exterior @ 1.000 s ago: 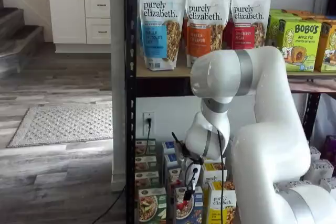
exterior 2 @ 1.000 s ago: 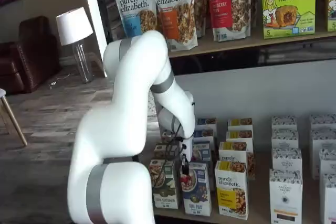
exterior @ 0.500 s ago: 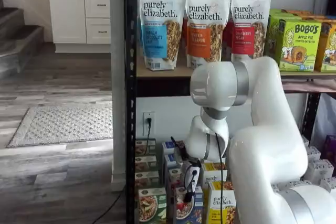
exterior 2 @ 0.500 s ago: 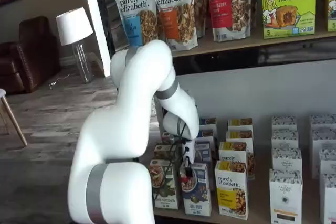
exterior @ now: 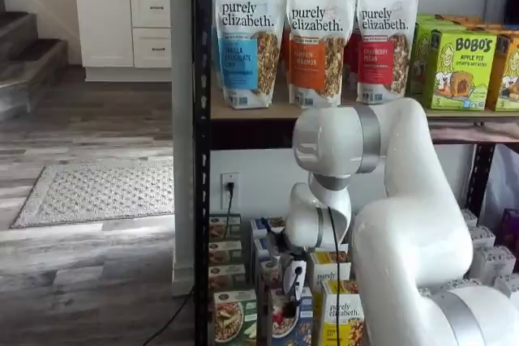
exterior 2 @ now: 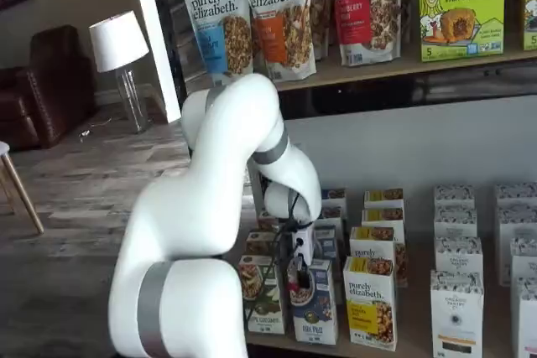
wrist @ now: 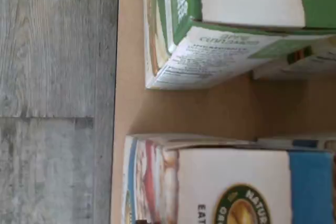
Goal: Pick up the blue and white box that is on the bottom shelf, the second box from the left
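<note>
The blue and white box (exterior 2: 317, 314) stands at the front of the bottom shelf (exterior 2: 413, 334), between a green-and-white cereal box (exterior 2: 263, 298) and a yellow "purely elizabeth" box (exterior 2: 370, 301). It also shows in a shelf view (exterior: 297, 327). My gripper (exterior 2: 294, 277) hangs at the blue box's top front edge, and it shows in a shelf view (exterior: 289, 305) too. Its black fingers are seen side-on, so no gap can be judged. The wrist view looks down on the blue box's top (wrist: 236, 182), the green-and-white box (wrist: 220, 35) and the tan board (wrist: 210, 108) between them.
More rows of the same boxes stand behind the front ones. White boxes (exterior 2: 457, 299) fill the shelf's right side. Granola bags (exterior: 251, 38) and green Bobo's boxes (exterior: 454, 66) sit on the tier above. A black rack post (exterior: 201, 151) stands left of the arm.
The arm's elbow has sunk lower. The gripper has stayed at the blue box's top, shifting only slightly.
</note>
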Motion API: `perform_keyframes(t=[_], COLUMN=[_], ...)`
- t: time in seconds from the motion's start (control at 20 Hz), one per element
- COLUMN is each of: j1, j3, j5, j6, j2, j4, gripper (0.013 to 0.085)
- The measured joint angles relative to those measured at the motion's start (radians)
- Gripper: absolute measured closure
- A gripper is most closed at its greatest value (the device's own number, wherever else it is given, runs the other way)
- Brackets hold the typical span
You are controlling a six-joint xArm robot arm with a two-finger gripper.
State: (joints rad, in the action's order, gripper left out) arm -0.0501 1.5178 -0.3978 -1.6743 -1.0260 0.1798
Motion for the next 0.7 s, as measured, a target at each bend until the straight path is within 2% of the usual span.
perform_keyframes(t=[0.35,0.7], j1=[-0.012,-0.013], j3=[0.054,0.039], j5=[-0.045,-0.043], j6=[0.063,0.077], j2=[-0.038,-0.027], j4=[-0.056,-0.071], gripper=[0.013,0.013])
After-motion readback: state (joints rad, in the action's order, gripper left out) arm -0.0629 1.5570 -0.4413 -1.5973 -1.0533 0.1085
